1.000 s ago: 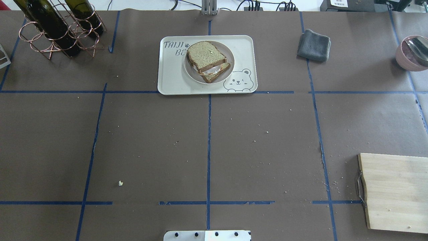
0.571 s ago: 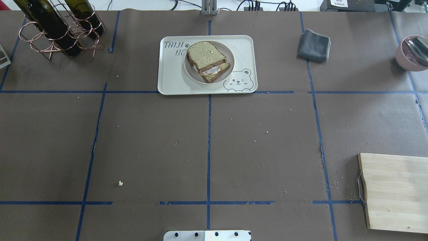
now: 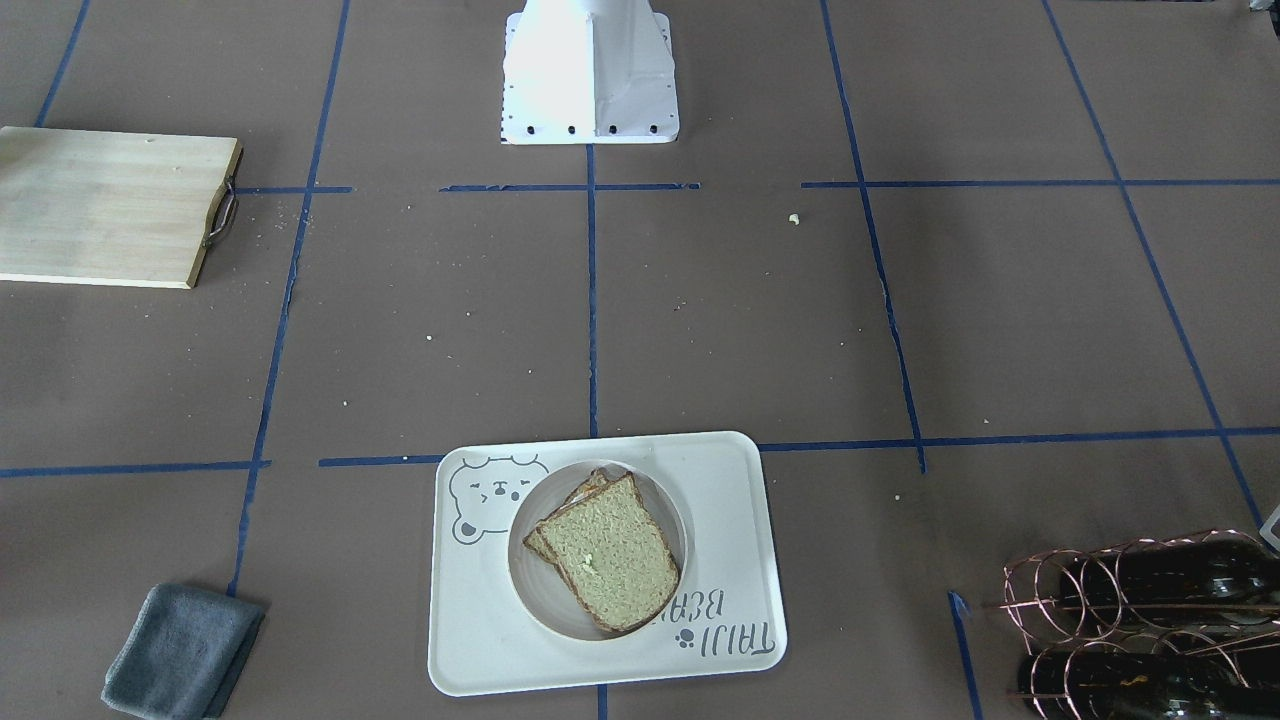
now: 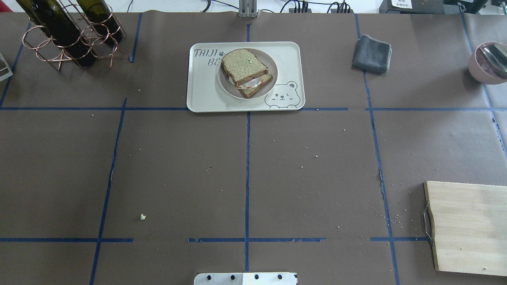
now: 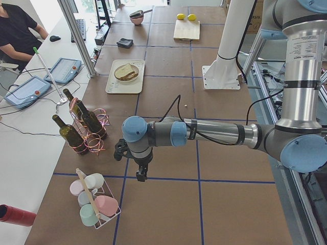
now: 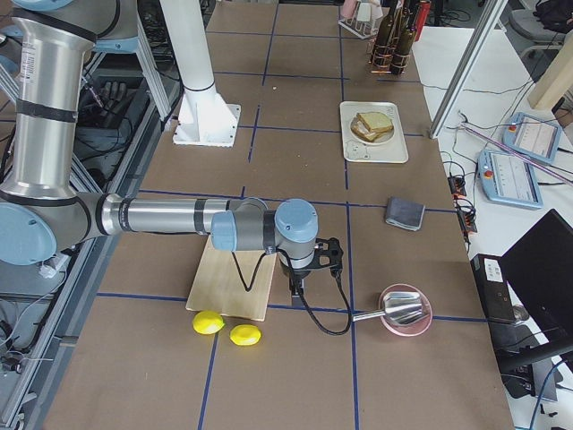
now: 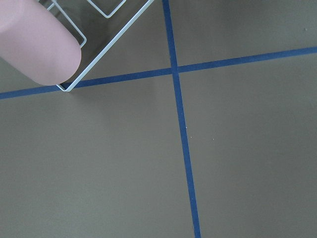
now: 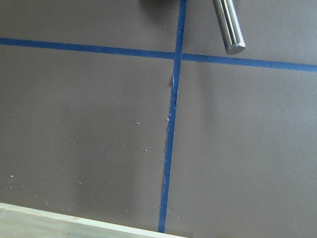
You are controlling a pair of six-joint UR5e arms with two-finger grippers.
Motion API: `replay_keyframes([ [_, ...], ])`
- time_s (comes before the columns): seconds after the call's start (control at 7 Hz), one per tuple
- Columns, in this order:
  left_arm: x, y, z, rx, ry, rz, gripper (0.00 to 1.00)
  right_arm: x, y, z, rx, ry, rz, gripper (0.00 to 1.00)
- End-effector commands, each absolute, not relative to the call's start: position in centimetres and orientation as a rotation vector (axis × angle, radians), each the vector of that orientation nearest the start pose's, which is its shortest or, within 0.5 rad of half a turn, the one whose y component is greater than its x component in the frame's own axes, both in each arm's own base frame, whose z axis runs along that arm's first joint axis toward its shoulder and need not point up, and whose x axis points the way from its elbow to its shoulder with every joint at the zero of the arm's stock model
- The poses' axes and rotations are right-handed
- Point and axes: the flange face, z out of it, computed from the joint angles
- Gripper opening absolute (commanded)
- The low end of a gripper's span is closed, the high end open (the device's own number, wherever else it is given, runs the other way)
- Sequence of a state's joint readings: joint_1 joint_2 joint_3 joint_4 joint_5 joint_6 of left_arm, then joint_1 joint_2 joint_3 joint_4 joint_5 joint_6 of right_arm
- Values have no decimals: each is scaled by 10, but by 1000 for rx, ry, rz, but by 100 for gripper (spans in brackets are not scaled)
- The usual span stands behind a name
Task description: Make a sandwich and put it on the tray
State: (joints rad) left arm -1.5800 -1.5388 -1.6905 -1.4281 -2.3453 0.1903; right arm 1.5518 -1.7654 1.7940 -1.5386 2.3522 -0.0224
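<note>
The sandwich (image 4: 246, 71) lies on a round off-white plate (image 4: 272, 70) that stands on the cream bear tray (image 4: 202, 97) at the far middle of the table. The top slice sits askew on the lower one, with white egg (image 4: 250, 82) showing between them. It also shows in the front view (image 3: 605, 550). My left gripper (image 5: 139, 173) shows only in the exterior left view, far from the tray, near the cup rack. My right gripper (image 6: 295, 285) shows only in the exterior right view, by the cutting board. I cannot tell whether either is open or shut.
A copper rack with wine bottles (image 4: 67, 31) stands far left. A grey cloth (image 4: 371, 53) and a pink bowl with a metal spoon (image 4: 487, 63) are far right. A wooden cutting board (image 4: 467, 225) lies near right, with two lemons (image 6: 224, 327) beside it.
</note>
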Motion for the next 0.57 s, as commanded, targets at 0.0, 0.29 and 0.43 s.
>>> replay_keyframes([
  [0.0,-68,-472,629,26,776,151,100,55,-414,633,56,-788,-59,100],
  [0.29,-68,-472,629,26,776,151,100,55,-414,633,53,-795,-54,100],
  [0.43,-68,-472,629,26,776,151,100,54,-415,632,52,-795,-50,100],
])
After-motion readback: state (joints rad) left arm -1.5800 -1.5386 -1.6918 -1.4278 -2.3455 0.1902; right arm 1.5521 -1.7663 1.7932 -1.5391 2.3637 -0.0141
